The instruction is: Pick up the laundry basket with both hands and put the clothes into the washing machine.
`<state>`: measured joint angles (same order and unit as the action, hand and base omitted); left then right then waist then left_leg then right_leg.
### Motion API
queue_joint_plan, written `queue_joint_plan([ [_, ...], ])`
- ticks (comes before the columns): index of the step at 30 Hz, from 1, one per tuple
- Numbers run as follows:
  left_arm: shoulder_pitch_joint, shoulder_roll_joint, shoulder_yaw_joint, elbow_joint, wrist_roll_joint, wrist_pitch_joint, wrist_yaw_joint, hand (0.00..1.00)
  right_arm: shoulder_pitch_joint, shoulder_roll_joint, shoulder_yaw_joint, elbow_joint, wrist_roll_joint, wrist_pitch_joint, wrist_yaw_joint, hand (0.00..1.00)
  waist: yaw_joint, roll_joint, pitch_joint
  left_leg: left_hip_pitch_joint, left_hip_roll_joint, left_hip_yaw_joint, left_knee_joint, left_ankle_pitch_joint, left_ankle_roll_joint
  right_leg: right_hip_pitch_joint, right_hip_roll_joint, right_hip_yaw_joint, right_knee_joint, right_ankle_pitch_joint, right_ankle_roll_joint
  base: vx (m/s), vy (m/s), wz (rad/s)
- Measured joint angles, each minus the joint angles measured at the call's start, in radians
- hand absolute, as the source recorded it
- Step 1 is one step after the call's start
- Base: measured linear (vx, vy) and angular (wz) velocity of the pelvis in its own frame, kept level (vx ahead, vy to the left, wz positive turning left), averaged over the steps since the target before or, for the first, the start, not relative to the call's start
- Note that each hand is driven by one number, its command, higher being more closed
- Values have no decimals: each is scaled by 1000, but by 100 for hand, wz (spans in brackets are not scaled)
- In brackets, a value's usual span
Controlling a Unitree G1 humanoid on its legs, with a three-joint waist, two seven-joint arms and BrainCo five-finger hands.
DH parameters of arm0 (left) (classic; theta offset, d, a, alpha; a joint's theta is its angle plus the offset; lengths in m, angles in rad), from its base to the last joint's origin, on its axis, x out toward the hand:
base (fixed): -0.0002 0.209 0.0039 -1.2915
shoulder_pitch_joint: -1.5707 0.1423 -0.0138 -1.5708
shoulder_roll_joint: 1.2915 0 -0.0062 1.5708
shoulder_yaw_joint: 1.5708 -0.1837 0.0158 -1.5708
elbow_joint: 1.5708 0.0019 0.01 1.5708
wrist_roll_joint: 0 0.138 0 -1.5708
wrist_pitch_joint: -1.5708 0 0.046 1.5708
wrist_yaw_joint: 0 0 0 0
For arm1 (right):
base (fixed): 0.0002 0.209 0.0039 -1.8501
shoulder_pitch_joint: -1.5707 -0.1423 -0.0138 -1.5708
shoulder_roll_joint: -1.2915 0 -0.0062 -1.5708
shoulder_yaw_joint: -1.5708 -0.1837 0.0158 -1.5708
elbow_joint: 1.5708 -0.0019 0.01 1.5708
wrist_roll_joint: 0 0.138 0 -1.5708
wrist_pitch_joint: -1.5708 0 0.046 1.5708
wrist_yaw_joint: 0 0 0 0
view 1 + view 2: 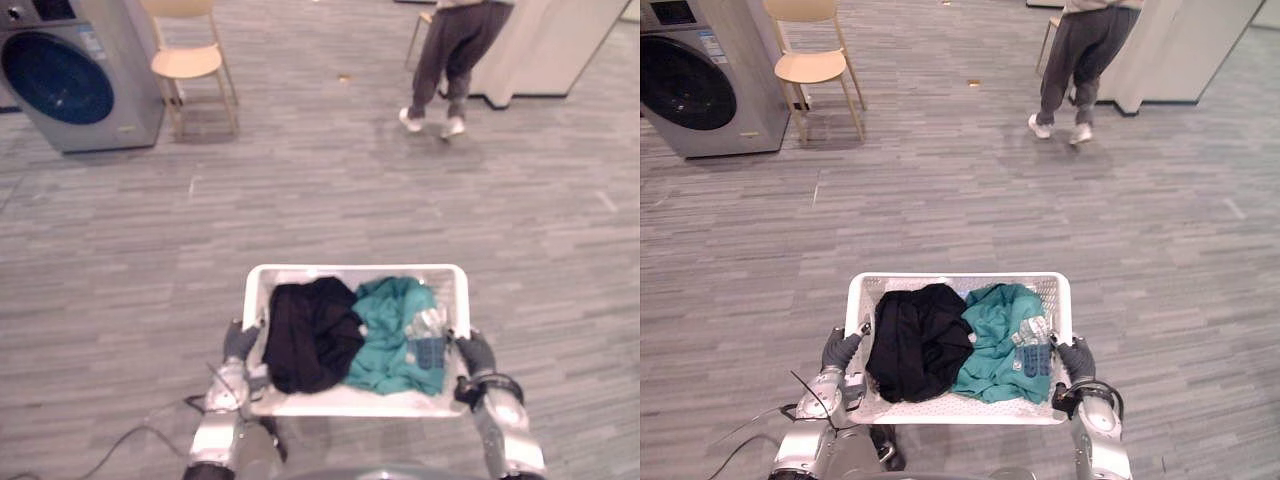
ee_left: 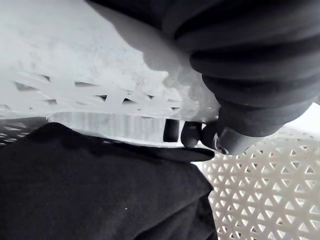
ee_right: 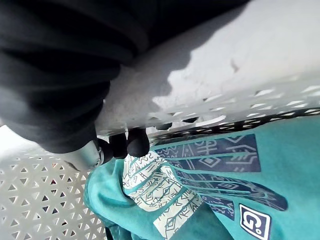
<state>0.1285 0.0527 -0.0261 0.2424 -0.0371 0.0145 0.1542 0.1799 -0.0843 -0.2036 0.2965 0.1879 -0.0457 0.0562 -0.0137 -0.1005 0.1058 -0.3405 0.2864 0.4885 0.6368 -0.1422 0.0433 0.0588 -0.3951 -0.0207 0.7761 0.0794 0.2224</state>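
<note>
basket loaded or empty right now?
Loaded. The white laundry basket holds a black garment and a teal printed garment, both lying inside its walls.

Matt latticed plastic basket (image 1: pixel 355 270) (white) holds soft cloth clothes (image 1: pixel 310 345).

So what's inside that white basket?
A black garment lies beside a teal patterned one in the basket; anything beneath them is covered.
</note>
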Motion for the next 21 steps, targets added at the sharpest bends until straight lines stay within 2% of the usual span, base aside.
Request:
queue_joint_plan([
  [1,-19,31,-4,6,0,-2,1,100,8,43,-6,10,1,-12,-1,100,-35,-52,-3,33,-76,0,-1,-51,15,-89,-47,10,237,18,25,655,293,82],
  [2,-25,48,-2,7,0,3,2,100,2,54,-6,13,0,-10,-3,100,-40,-60,-2,82,-99,1,-4,-103,22,-211,-3,60,437,-74,29,685,191,61],
  [3,-22,51,-2,7,0,3,2,100,2,52,-5,14,-2,-7,-1,100,-37,-47,6,122,-100,8,-16,-116,13,-257,24,65,488,-129,24,688,55,4],
  [4,-24,39,-6,7,0,3,3,100,4,35,0,13,4,-12,-2,100,-33,-2,34,241,-118,16,-96,-119,3,-327,18,-58,466,-264,-99,446,42,-14],
  [5,-26,36,-8,8,0,1,3,100,4,31,0,13,9,-17,-2,100,-34,12,40,289,-124,21,-136,-116,-2,-344,7,-115,417,-297,-139,541,74,-15],
  [6,-26,33,-10,3,0,1,3,100,9,32,0,1,10,-16,-8,100,-32,44,51,355,-126,39,-186,-113,-7,-366,5,-184,308,-325,-169,531,62,-20],
  [7,-30,33,-9,2,0,0,3,100,29,37,1,-26,11,-17,-11,100,-32,74,52,411,-128,46,-231,-111,-10,-396,21,-251,126,-329,-176,587,28,-7],
  [8,-30,35,-14,4,0,-3,1,100,53,40,4,-46,16,-18,-11,100,-34,83,24,424,-137,56,-255,-113,-41,-395,85,-236,-165,-258,-147,474,-21,6],
  [9,-29,37,-15,3,0,-3,1,100,57,40,5,-49,17,-19,-12,100,-36,80,21,425,-141,55,-256,-114,-50,-395,89,-233,-204,-232,-155,494,-76,55],
  [10,-39,14,-25,29,-1,-19,2,100,77,26,5,-60,27,-29,-16,100,-59,58,23,474,-171,15,-285,-144,-118,-398,88,-225,-257,-108,-182,529,-75,29],
  [11,-35,-18,-22,42,0,-15,2,100,64,9,0,-51,24,-13,-25,100,-51,93,5,495,-142,35,-289,-130,-142,-388,105,-224,-259,-116,-195,578,-69,15],
  [12,-32,-35,-23,41,3,-11,2,100,63,-17,5,-56,25,-7,-32,100,-42,102,-2,499,-123,55,-287,-95,-169,-358,125,-235,-292,-118,-198,354,-24,-25],
  [13,-15,-24,-13,32,23,-18,-20,100,117,28,-13,-77,34,-21,-12,100,0,86,-39,461,-167,88,-460,-23,-89,-187,150,-235,-643,15,-123,153,-10,-10],
  [18,-15,-24,-15,33,23,-18,-20,100,122,29,-15,-73,34,-23,-12,100,-2,85,-41,460,-167,88,-463,-22,-91,-186,150,-236,-648,17,-123,0,0,0],
  [21,-15,-19,-27,44,28,-18,-20,100,126,37,-28,-40,44,-29,-6,100,-11,75,-51,467,-169,88,-488,-13,-101,-169,153,-252,-681,32,-122,5,-6,5],
])
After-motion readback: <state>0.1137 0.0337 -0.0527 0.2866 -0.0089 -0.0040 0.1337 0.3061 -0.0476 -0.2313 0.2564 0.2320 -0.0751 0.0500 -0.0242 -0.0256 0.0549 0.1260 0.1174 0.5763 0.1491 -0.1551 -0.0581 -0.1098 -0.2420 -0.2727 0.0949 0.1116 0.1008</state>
